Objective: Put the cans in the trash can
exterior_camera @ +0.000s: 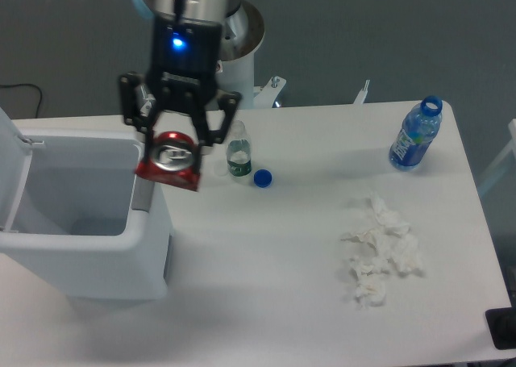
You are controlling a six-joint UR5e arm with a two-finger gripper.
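The black two-finger gripper [172, 151], carried on the arm's wrist unit with a lit blue indicator, pinches the small crushed red metal drink can [169, 160] between its fingers, one finger on each side of the can body. The can is held in the air with its silver top and pull tab facing the camera, tilted slightly. All positions below are given relative to the large white boxy plastic trash can [81, 214], which stands at the left end of the white table [282, 254] with its opening exposed and its hinged white lid [12, 165] raised at its far left side. The held can hangs over the right rim of the trash can, at its upper right corner. Just to the right of the trash can, beyond the gripper, stands a small clear plastic bottle with a green label [238, 153], uncapped, with a loose blue bottle cap [262, 177] lying just beside it. Further right lies a heap of crumpled white tissue paper [379, 258]. Farthest right stands a blue-labelled clear plastic bottle [415, 137].
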